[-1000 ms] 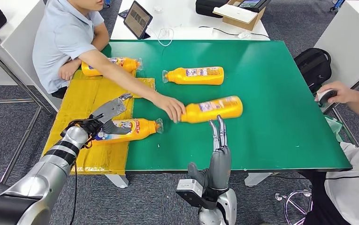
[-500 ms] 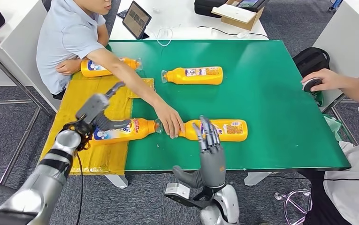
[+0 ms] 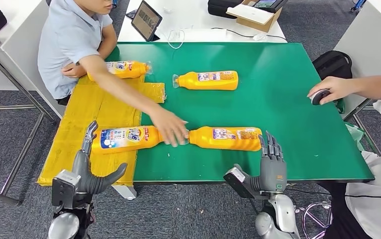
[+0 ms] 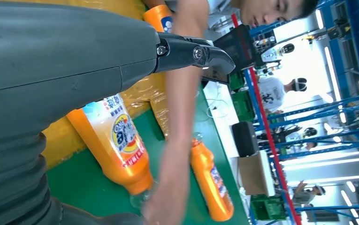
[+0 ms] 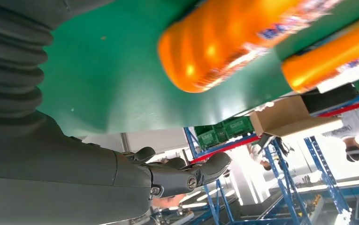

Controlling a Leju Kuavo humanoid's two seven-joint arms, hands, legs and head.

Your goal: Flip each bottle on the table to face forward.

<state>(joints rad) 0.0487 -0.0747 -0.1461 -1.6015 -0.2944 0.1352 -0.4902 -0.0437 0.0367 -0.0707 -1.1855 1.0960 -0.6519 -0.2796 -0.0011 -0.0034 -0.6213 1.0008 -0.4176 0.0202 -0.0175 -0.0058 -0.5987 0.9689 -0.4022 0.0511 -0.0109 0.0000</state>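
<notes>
Both hands are raised at the near edge of the green tabletop [image 3: 278,99], each holding nothing. Left hand [image 3: 91,172] is sitting with its fingers pointing up and its thumb sticking out wide, just in front of the yellow sheet [image 3: 88,144] that is overhanging the tabletop's left side. Right hand [image 3: 272,167] is standing upright with fingers spread, its tips reaching past the tabletop's front edge, just beside the base of the near right bottle [image 3: 225,138] and not touching it.

A person's hand [image 3: 171,128] is resting between that bottle and the near left bottle [image 3: 126,138], over their necks. Green surface to the right of the near right bottle is lying bare as far as a second person's hand [image 3: 327,89] at the right edge.

All four orange bottles are lying on their sides. The near left one is showing a blue and white label upward. The far middle bottle [image 3: 205,79] is lying with its cap to the left, and the far left bottle [image 3: 123,68] is sitting on the sheet beside the first person's arm.
</notes>
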